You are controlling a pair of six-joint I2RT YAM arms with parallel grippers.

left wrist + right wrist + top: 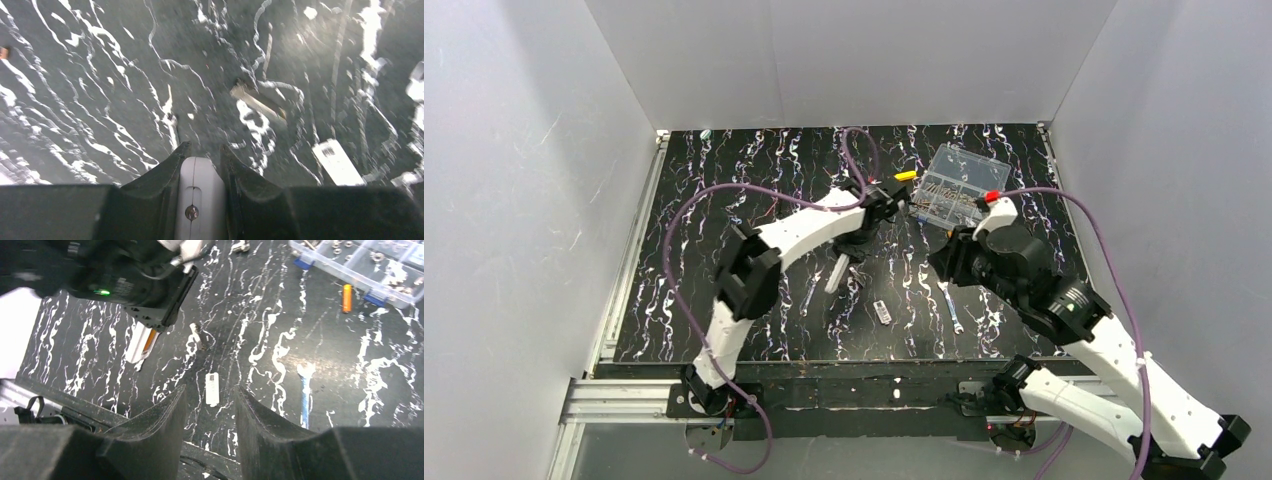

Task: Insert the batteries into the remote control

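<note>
Black marbled desk (724,200): my left fingers (160,175) clamp remote (134,351) for loading; right fingers (155,425) half-open, empty; spare battery (347,297) at 2 o'clock.

Top view high, looking down; wrist views low, close, oblique; all share table (904,270) centre.

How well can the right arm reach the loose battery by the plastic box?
Probably yes: the battery lies uncovered beside the plastic box, nothing over it, and the right gripper is open and empty.

Black table (724,180) with white veining, white remote control (134,347), orange battery (347,298), clear box (954,185), purple cables (667,245)
</note>
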